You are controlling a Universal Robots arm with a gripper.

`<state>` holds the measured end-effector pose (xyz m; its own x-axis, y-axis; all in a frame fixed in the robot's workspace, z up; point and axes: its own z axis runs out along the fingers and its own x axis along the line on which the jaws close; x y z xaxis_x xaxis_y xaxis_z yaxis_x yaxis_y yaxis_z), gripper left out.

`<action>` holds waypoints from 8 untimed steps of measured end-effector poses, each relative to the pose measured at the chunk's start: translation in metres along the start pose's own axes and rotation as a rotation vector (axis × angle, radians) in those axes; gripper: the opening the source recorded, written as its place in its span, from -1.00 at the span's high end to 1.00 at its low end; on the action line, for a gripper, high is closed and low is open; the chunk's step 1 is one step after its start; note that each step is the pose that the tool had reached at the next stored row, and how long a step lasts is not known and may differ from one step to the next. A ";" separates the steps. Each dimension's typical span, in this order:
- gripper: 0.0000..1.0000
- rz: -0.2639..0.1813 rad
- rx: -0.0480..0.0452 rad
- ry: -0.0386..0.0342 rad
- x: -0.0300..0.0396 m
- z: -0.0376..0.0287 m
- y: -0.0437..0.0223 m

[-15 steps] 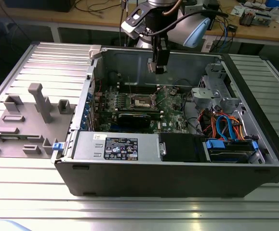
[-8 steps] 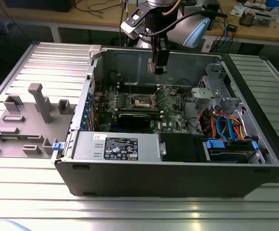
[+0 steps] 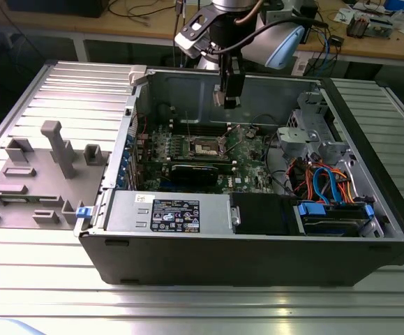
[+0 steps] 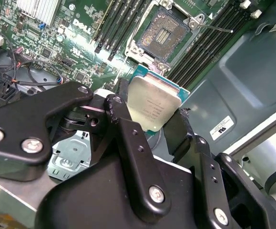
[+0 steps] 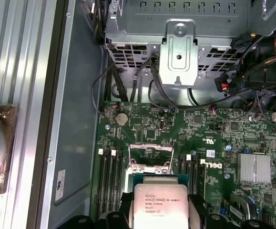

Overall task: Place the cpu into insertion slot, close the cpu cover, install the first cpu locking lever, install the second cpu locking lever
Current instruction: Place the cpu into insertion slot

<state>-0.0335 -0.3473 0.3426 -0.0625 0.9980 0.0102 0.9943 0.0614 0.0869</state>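
Ribbed metal table point(image 3: 202, 307); wooden workbench point(image 3: 62, 21) behind, strewn with cables point(image 3: 142, 12).

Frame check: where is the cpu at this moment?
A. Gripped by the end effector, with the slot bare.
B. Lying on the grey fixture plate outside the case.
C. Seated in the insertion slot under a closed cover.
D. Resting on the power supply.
A: in the second wrist view the cpu is clamped in the end effector, clear of the insertion slot, whose contact field lies uncovered.
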 end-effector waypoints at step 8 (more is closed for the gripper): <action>-0.08 0.000 0.0000 -0.0010 0.0000 0.0002 0.0000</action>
<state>-0.0334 -0.3472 0.3424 -0.0625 0.9980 0.0091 0.9943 0.0615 0.0869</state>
